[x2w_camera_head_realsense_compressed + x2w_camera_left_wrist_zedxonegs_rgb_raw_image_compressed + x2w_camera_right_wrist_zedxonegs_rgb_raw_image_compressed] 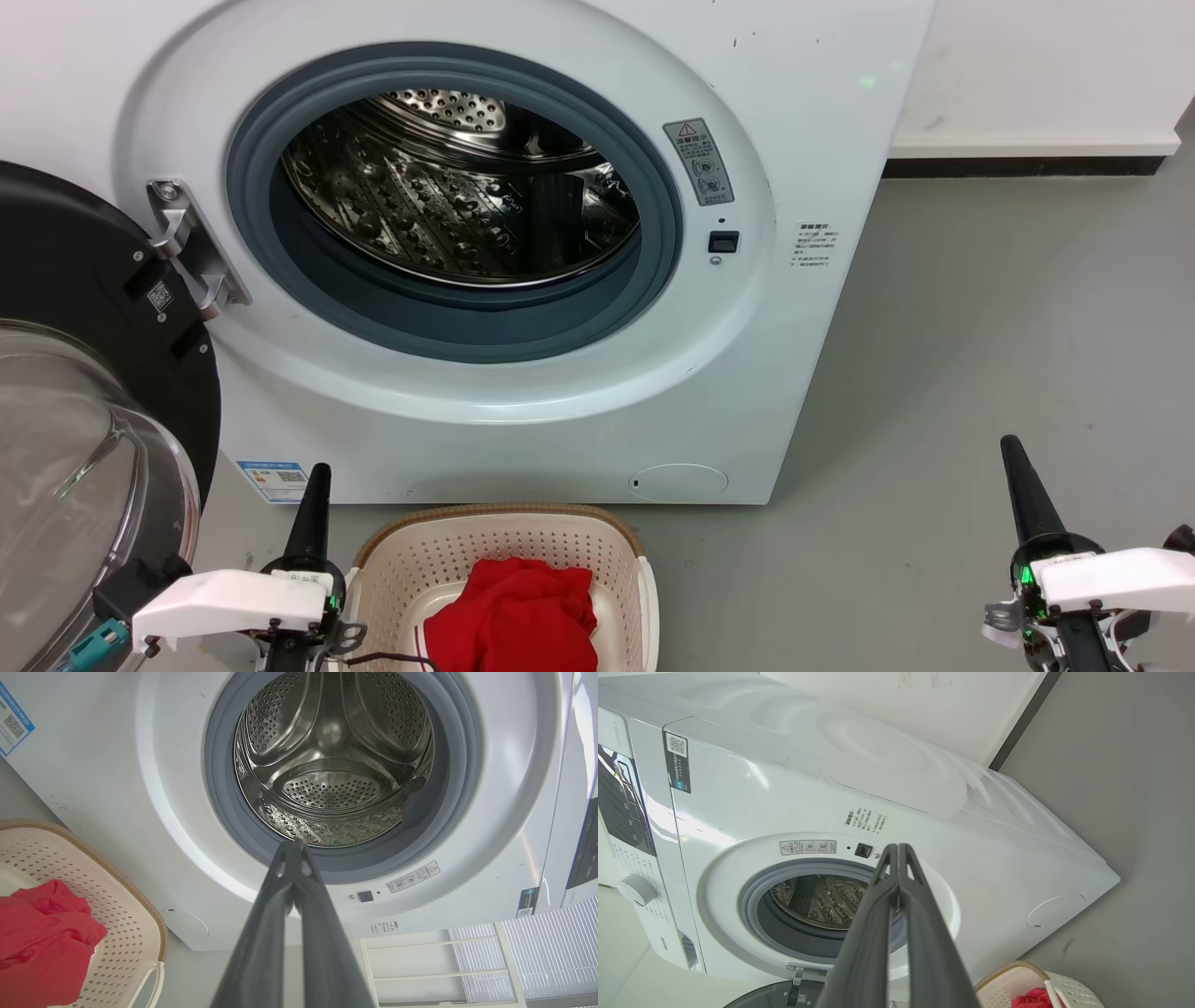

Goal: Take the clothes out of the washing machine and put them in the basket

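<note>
We list: bright red fabric clothes (512,611) heaped in the cream perforated plastic basket (439,551), before the white front-loading washing machine (523,420); left gripper (319,476) and right gripper (1012,450), fingers pressed together, empty.

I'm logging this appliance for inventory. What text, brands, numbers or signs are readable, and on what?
No word or number is sharp enough to quote.
Warning triangle sign: on the grey sticker beside the door opening of the white front-loading washing machine; small print unreadable.
QR code: on the blue-edged label at its lower left; text blurred.
Black printed lines on its front, further right: too small.
</note>
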